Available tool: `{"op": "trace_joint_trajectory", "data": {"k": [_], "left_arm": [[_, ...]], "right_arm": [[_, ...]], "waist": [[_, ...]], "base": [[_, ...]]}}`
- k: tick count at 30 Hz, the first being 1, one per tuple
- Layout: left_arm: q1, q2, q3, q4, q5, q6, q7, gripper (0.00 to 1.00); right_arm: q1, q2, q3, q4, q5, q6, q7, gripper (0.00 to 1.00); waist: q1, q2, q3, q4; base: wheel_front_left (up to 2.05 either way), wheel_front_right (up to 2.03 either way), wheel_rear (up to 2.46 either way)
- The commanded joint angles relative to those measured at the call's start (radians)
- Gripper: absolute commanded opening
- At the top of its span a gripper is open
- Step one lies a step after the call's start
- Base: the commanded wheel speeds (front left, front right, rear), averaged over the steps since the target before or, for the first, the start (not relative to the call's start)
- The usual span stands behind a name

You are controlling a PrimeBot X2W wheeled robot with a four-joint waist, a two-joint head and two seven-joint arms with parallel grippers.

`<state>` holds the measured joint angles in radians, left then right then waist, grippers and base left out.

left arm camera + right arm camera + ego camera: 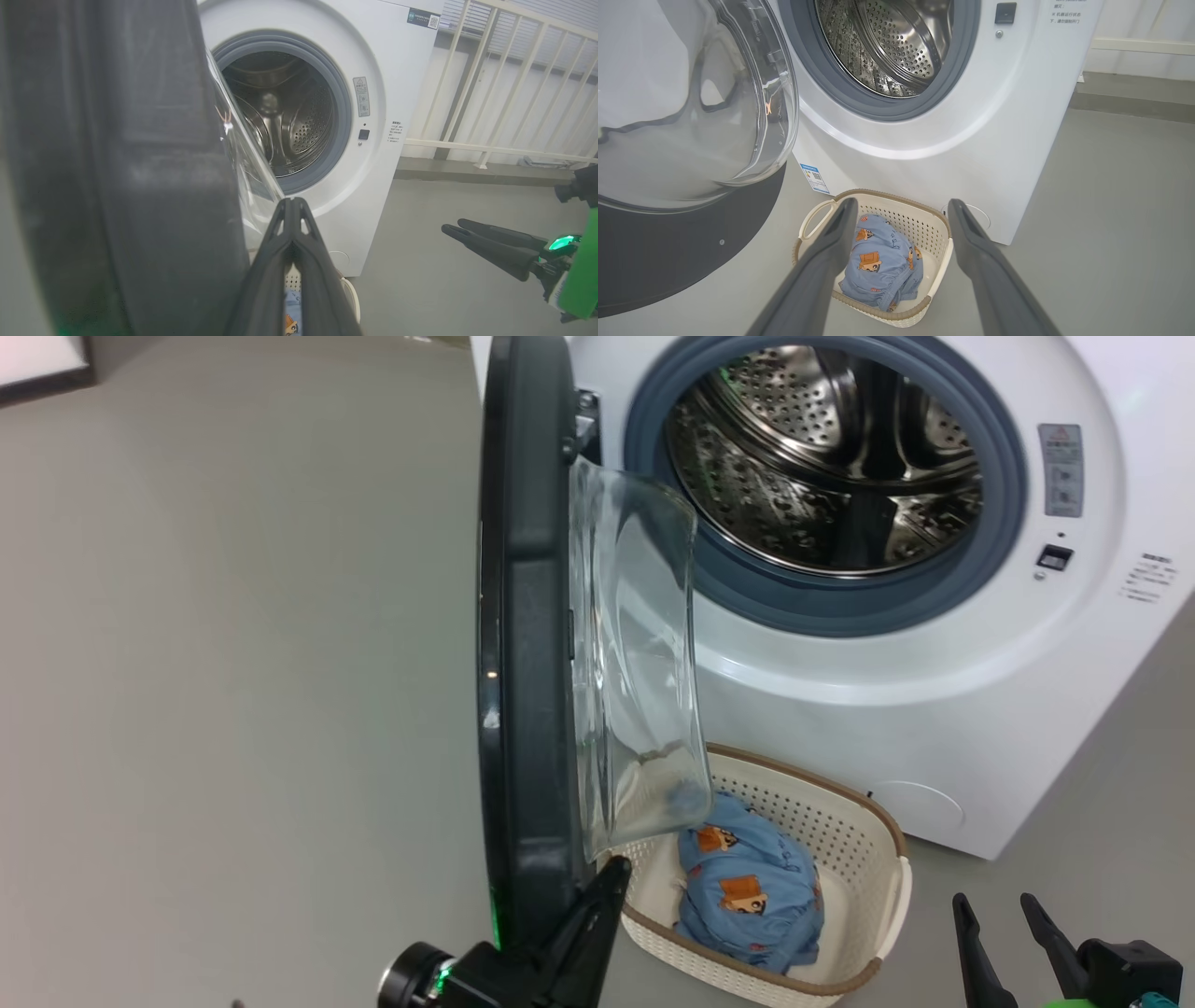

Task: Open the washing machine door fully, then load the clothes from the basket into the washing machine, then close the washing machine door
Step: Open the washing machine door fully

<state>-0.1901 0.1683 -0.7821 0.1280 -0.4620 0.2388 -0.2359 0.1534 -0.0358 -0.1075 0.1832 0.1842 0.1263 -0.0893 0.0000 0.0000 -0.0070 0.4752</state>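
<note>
The washing machine [887, 709] stands with its drum [822, 457] exposed. Its black door [523, 644] is swung out and seen edge-on, the clear porthole [635, 663] bulging toward the machine. My left gripper [611, 877] is shut with nothing in it, its tip close beside the door's lower inner face; contact is unclear. The basket [868, 821] sits on the floor before the machine, the blue printed clothes [747, 887] inside. My right gripper [902, 204] is open above and short of the basket [920, 312], the clothes [878, 266] between its fingers in that view.
Grey floor [233, 709] spreads wide to the left of the door. A white railing [490, 93] on a low kerb runs to the machine's right. A blue label [815, 177] marks the machine's lower corner. The right gripper [452, 225] shows across the floor in the left wrist view.
</note>
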Motion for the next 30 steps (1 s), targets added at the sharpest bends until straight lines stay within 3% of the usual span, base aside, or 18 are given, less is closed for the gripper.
{"op": "trace_joint_trajectory", "data": {"k": [1, 20, 30], "left_arm": [[-0.012, 0.022, 0.055, -0.027, -0.002, 0.019, 0.003, 0.00], [0.014, 0.124, 0.250, -0.040, -0.056, 0.137, -0.007, 0.00], [-0.005, 0.179, 0.374, 0.042, -0.121, 0.153, -0.007, 0.00]], "right_arm": [[-0.019, -0.014, 0.018, -0.020, 0.007, 0.004, -0.011, 1.00], [-0.052, -0.014, 0.048, 0.005, 0.010, 0.004, -0.016, 1.00], [-0.046, -0.014, 0.034, 0.015, 0.025, 0.004, -0.028, 1.00]], "waist": [[0.0000, 0.0000, -0.010, 0.023], [0.0000, 0.0000, 0.005, 0.046], [0.0000, 0.0000, 0.000, 0.029]], "base": [[0.00, 0.00, 0.00], [0.00, 0.00, 0.00], [0.00, 0.00, 0.00]]}}
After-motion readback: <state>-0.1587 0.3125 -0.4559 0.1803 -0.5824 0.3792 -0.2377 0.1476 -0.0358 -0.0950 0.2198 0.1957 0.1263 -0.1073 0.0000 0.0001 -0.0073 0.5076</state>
